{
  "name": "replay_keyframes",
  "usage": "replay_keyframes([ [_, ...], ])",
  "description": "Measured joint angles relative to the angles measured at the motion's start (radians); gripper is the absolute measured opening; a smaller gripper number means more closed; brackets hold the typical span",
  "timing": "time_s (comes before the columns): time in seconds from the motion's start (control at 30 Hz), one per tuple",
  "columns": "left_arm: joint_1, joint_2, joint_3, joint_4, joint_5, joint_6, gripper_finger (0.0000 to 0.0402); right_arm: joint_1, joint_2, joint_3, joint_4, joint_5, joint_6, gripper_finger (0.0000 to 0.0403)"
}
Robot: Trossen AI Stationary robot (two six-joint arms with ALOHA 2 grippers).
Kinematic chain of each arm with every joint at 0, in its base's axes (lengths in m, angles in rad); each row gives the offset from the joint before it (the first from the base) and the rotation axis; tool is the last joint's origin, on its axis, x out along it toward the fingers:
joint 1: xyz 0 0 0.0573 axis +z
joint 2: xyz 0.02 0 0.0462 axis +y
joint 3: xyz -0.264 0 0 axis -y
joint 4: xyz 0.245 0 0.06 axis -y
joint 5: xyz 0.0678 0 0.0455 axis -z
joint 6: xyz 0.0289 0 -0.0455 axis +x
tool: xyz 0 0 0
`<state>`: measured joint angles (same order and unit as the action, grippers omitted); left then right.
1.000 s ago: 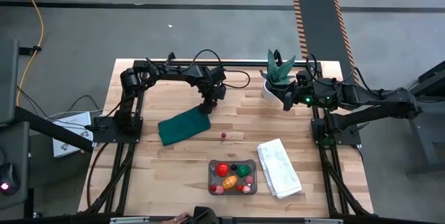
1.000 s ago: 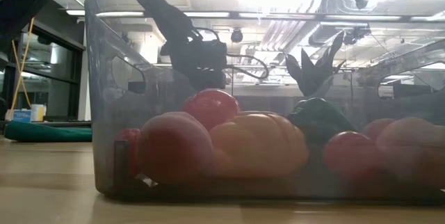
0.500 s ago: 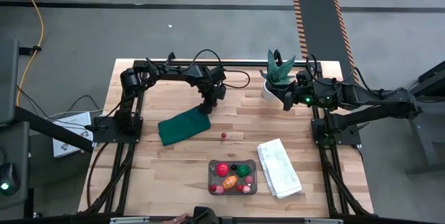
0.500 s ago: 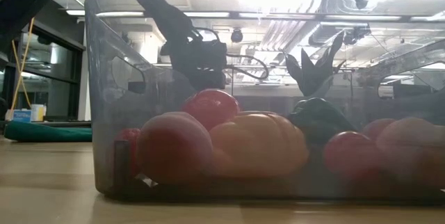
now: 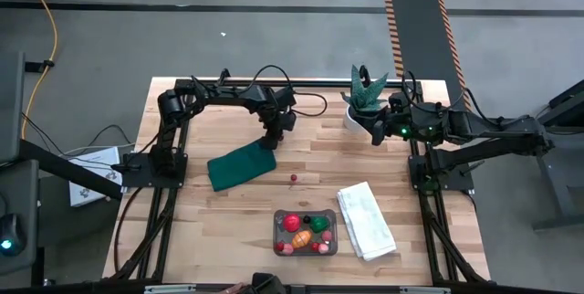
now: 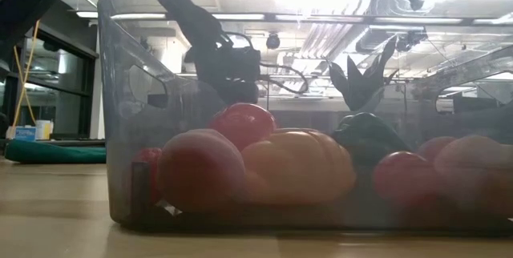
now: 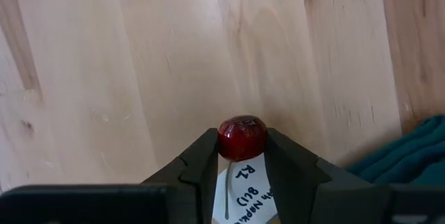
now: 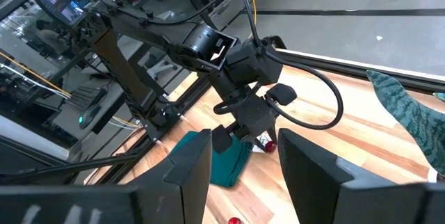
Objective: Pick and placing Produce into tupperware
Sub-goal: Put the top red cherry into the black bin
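Dark red cherry is now clamped between left gripper fingers, far-centre beside green cloth; closing done, lift toward tupperware looks next. Right gripper idles half-open, empty.

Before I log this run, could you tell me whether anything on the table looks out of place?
One small red piece lies alone on the bare wood between the green cloth and the tupperware, outside with the rest already in. The left gripper has its jaws on another dark red piece.

Tupperware cut off; produce perhaps blurred.
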<state>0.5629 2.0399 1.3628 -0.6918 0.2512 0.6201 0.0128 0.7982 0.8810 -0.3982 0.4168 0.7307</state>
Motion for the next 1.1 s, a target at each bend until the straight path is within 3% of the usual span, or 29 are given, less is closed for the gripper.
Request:
replay_keyframes([
  [0.2, 0.0, -0.022, 0.022, -0.03, 0.0, -0.001, 0.0101, 0.0, 0.0, 0.0, 0.0, 0.0, -0.007, 0.0156],
  [0.83, -0.008, -0.023, 0.396, -0.171, 0.197, -0.121, 0.0101, 0.0, 0.0, 0.0, 0.0, -0.018, -0.016, 0.0156],
  [1.1, -0.072, -0.023, 0.501, -0.273, 0.202, -0.13, 0.0101, 0.0, -0.002, 0.0, 0.0, -0.035, -0.041, 0.0156],
])
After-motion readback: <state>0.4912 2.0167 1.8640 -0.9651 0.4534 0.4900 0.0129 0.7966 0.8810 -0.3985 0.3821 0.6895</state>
